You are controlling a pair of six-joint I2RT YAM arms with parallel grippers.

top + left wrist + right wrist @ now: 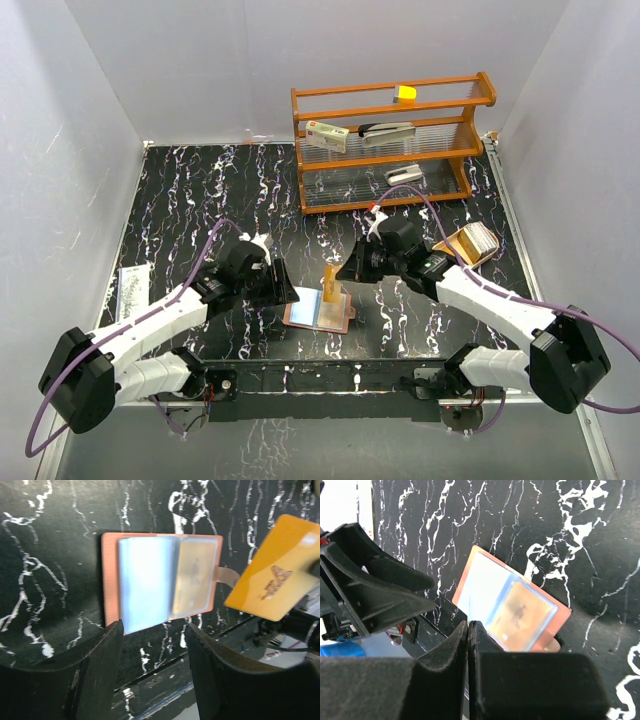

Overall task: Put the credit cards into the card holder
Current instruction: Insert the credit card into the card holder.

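Observation:
The reddish-brown card holder (341, 322) lies open near the table's front edge. A light blue card (145, 585) fills its left panel and an orange card (195, 577) sits in its right sleeve. My right gripper (343, 274) is shut on another orange card (329, 283) and holds it upright just above the holder. This card shows at the right of the left wrist view (277, 575) and edge-on in the right wrist view (469, 614). My left gripper (283, 288) is open and empty beside the holder's left edge (110, 580).
A wooden rack (390, 145) with small items stands at the back right. A tan oval tray (470, 243) sits behind the right arm. A white printed packet (132, 290) lies at the far left. The table's front rail runs just below the holder.

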